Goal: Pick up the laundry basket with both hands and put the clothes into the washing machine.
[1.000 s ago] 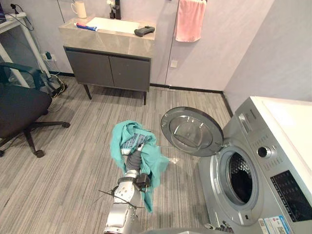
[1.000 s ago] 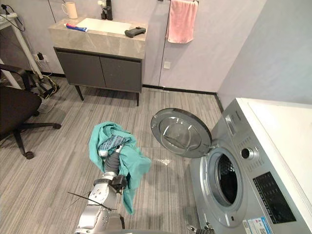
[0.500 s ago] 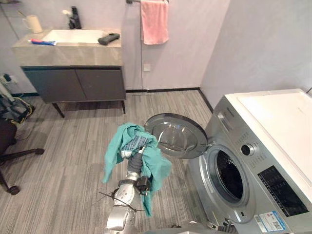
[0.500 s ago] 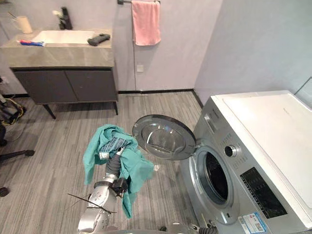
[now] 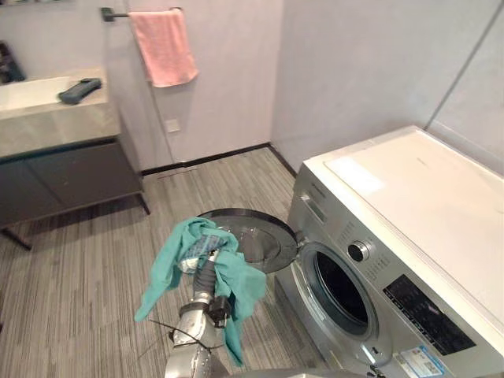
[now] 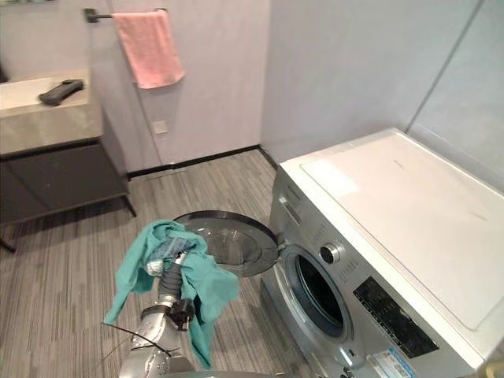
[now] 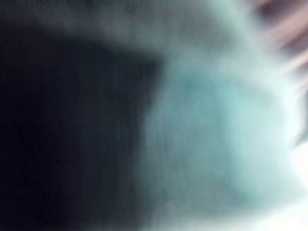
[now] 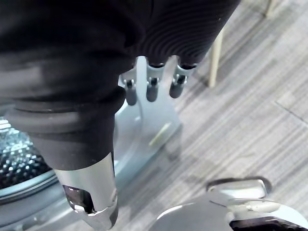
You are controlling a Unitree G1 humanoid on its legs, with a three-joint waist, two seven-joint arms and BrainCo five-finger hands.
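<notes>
A teal cloth (image 5: 236,279) with a blue-and-white patch hangs draped over my raised left hand (image 5: 206,277), above the floor and left of the washing machine (image 5: 409,205). The same cloth (image 7: 216,125) lies close against the lens in the left wrist view. The machine's round door (image 5: 252,240) stands swung open toward the cloth, and its dark drum opening (image 5: 340,287) is uncovered. My right hand (image 8: 151,86) hangs low beside the machine's front with relaxed fingers and holds nothing.
A pink towel (image 5: 161,47) hangs on a wall rail at the back. A grey vanity cabinet (image 5: 47,118) with a dark object (image 5: 79,90) on top stands at the left. Walls close in behind and to the right of the machine.
The camera has swung to the right: the washing machine now sits nearer the middle, and the chair and the left part of the vanity have left the picture. The cloth stays on my left hand.
</notes>
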